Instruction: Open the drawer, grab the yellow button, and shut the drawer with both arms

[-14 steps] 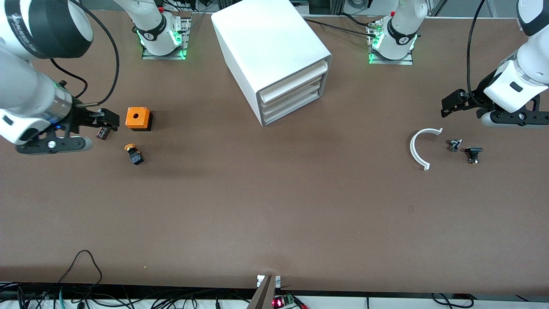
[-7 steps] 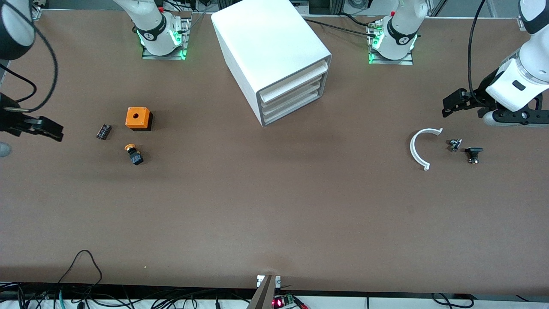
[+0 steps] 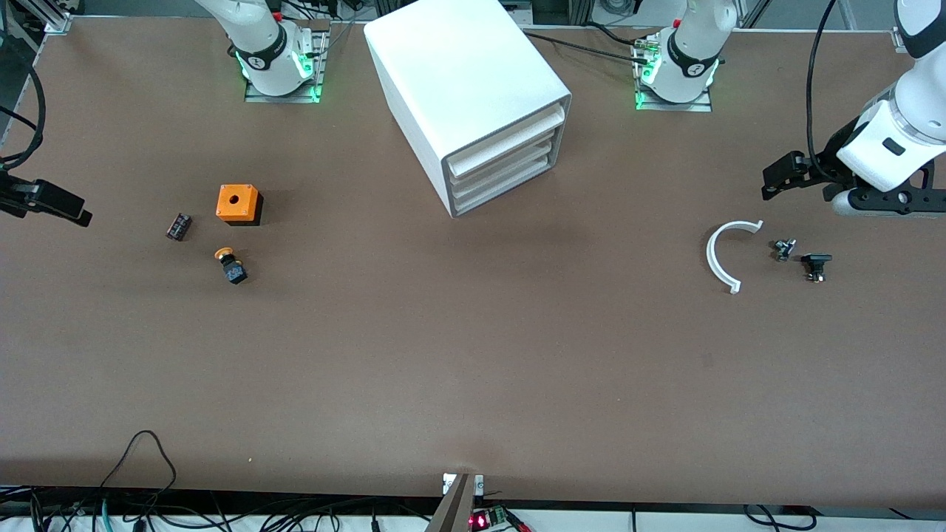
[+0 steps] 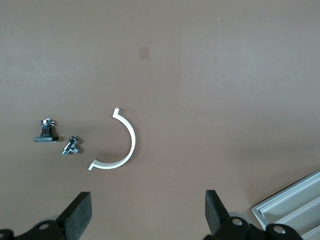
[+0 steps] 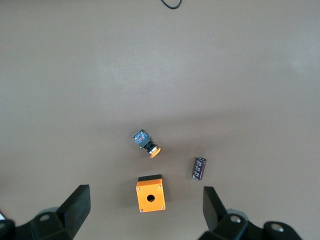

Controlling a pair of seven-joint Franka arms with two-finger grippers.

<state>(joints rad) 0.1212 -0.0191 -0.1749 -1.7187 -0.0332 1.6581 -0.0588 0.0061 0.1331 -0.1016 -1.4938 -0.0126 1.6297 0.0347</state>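
The white cabinet (image 3: 473, 81) stands at the table's middle, close to the arms' bases. Its top drawer (image 3: 510, 135) is shut, flush with the two below. The button (image 3: 230, 266), orange cap on a black and blue body, lies on its side on the table toward the right arm's end, and shows in the right wrist view (image 5: 147, 143). My right gripper (image 3: 63, 207) hangs open and empty high over that end of the table (image 5: 145, 210). My left gripper (image 3: 777, 183) is open and empty above the left arm's end (image 4: 147, 212).
An orange cube with a hole (image 3: 238, 204) and a small dark ribbed block (image 3: 178, 226) lie beside the button. A white arc piece (image 3: 720, 255) and two small dark parts (image 3: 783, 249) (image 3: 815, 264) lie under the left gripper. Cables run along the front edge.
My right arm has pulled back from beside the dark ribbed block toward the table's end, mostly leaving the front view. The left arm has barely moved. The objects have not moved.
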